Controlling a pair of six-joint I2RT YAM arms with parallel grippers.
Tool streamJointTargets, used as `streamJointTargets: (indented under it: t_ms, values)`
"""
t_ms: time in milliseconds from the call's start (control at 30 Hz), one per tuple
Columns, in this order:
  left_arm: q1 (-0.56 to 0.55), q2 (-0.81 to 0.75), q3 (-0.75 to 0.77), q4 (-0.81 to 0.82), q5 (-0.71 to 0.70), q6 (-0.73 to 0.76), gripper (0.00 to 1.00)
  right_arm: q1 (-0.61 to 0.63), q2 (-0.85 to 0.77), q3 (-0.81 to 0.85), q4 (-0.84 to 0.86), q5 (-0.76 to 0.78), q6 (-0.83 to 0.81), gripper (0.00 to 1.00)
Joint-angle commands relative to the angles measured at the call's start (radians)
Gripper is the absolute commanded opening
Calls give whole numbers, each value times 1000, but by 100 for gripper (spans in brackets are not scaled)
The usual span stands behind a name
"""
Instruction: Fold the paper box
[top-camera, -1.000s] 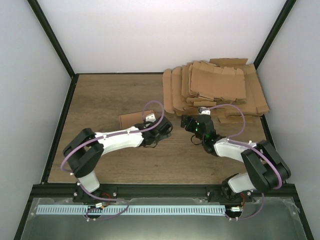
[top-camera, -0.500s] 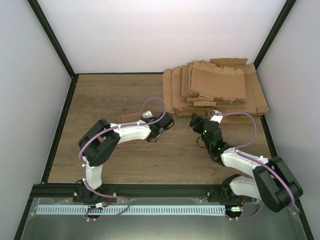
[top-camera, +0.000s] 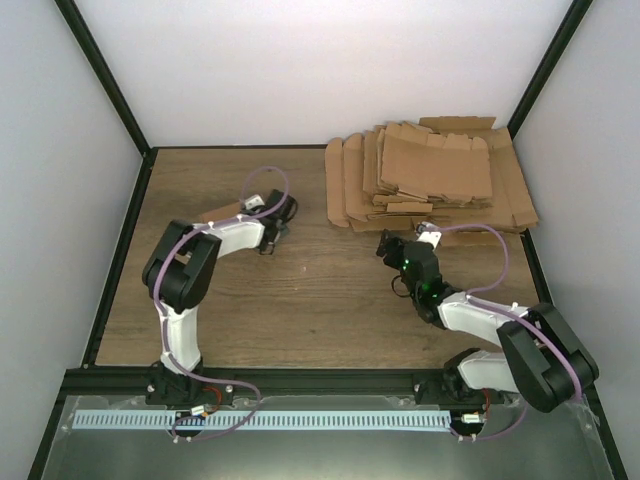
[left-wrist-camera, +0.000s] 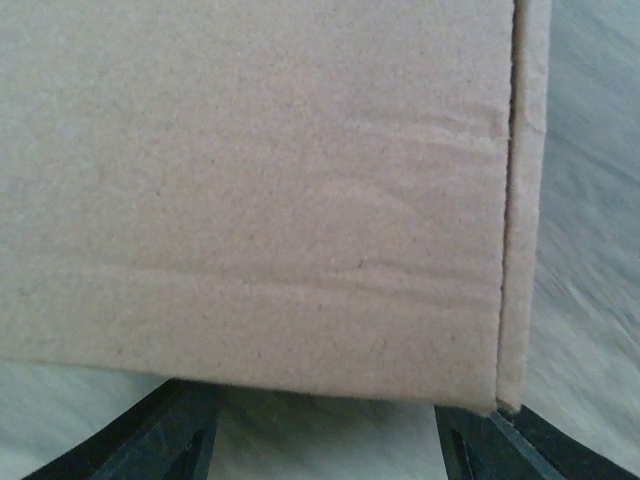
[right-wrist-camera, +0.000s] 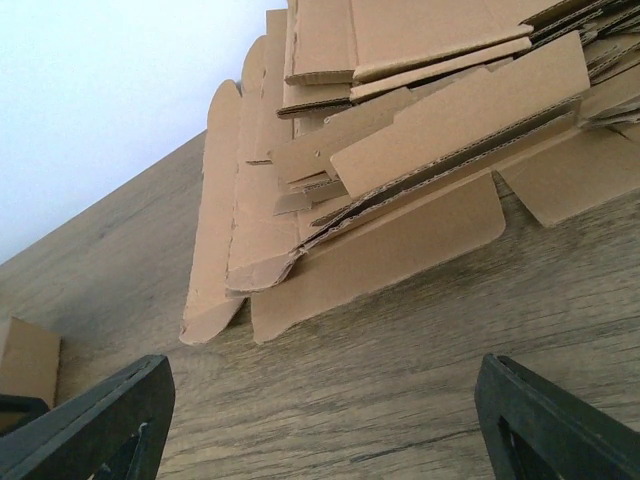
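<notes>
Cardboard fills my left wrist view. The paper box (top-camera: 218, 213) lies in the far left quarter of the table, and the left gripper (left-wrist-camera: 325, 430) is hard up against it, fingers either side of its lower edge. I cannot tell whether they are clamped on it or merely straddling it. The right gripper (right-wrist-camera: 320, 375) stands wide apart, holding nothing, facing the stack of flat blanks (top-camera: 430, 180) in the far right corner. I judge the box light and thin-walled, stiff across panels, weak at creases, apt to slide on wood. I'd pinch gently across a panel edge beside a crease.
</notes>
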Motion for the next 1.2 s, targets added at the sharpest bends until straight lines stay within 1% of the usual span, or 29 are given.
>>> streamJointTargets:
  t_ms: [0, 33, 67, 133, 200, 300, 500, 600, 667, 800, 867, 933, 1000, 1100, 1167]
  values:
    - [121, -2, -8, 66, 47, 249, 62, -4, 26, 55, 18, 4, -13, 85]
    - [152, -6, -8, 68, 57, 269, 64, -3, 31, 58, 15, 4, -14, 85]
    - [182, -8, -9, 74, 75, 321, 66, -4, 32, 60, 16, 3, -14, 85]
    - [245, -8, -9, 93, 122, 378, 71, -4, 34, 61, 17, 1, -17, 85]
    - [295, 12, 16, 70, 135, 407, 74, -4, 36, 60, 20, -3, -19, 85]
    - [367, 36, 56, 29, 117, 411, 76, -4, 46, 60, 26, -12, -20, 85]
    - [498, 1, 53, 51, 126, 422, 78, -4, 64, 67, 30, -33, -21, 85]
    - [556, -21, 49, 31, 103, 387, 82, -4, 68, 70, 31, -38, -23, 85]
    - [591, -36, 31, 47, 134, 369, 83, -4, 69, 72, 30, -41, -25, 85]
    - [615, -57, 5, 112, 215, 399, 83, -4, 72, 74, 32, -46, -27, 85]
    - [618, -46, 31, 89, 178, 395, 83, -4, 75, 77, 32, -48, -28, 85]
    - [637, -37, 56, 37, 151, 348, 83, -4, 80, 76, 33, -54, -26, 85]
    - [652, -55, 21, 59, 189, 308, 82, -4, 86, 76, 36, -59, -23, 85]
    - [648, -106, -72, 153, 258, 286, 82, -4, 94, 81, 40, -64, -21, 85]
    - [642, -127, -116, 213, 307, 310, 75, -4, 102, 85, 38, -71, -20, 85]
